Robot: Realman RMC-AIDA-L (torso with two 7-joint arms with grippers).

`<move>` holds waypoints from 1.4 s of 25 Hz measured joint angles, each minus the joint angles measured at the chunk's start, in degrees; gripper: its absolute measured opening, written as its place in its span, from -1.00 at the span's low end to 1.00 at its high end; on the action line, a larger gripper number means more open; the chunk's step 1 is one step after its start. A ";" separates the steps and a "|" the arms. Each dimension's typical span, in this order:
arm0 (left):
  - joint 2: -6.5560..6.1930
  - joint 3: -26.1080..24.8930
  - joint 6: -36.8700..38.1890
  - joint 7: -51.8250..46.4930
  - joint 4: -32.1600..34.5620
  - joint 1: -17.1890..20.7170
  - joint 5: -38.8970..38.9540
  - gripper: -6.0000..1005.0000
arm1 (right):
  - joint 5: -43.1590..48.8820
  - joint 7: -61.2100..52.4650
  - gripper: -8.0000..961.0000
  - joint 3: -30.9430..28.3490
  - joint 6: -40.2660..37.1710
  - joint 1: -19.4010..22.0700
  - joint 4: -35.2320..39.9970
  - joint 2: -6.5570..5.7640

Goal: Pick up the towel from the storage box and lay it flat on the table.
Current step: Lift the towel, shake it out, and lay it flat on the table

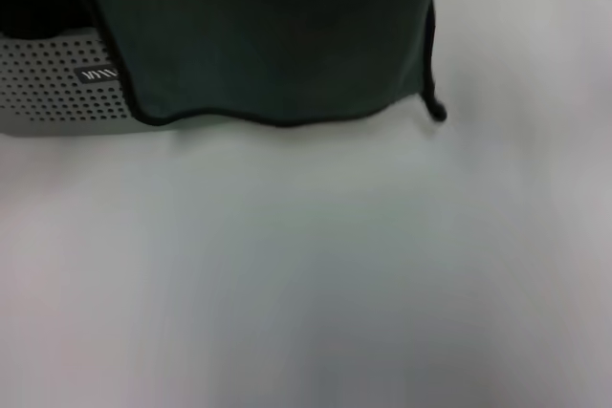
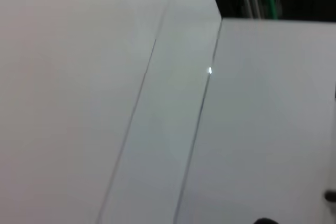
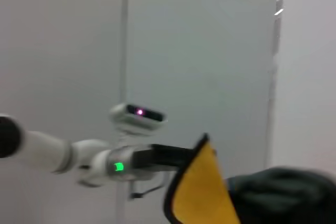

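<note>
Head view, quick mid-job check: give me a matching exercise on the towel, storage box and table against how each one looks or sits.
Things:
1. towel
2. storage box
3. table

Descriptions:
a. white, filling the foreground
b. grey, perforated, at the left
c. dark teal face toward the camera, black edging, covering part of another item

Pairs: 1-c, 2-b, 3-a

You see the towel [image 1: 268, 35] hanging above the worktop [image 1: 306, 265], in front of the storage box [image 1: 57, 88] at far left.
</note>
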State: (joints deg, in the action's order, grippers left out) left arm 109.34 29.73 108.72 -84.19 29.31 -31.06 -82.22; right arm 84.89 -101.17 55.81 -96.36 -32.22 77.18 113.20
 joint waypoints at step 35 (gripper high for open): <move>0.41 10.33 -25.81 -9.12 5.83 6.45 -27.29 -0.96 | 16.44 4.89 -0.97 0.89 13.16 -6.78 -41.00 2.46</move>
State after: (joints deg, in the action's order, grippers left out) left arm 109.74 40.06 82.91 -93.31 35.14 -24.60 -109.51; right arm 101.32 -96.28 56.70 -83.20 -39.00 36.19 115.66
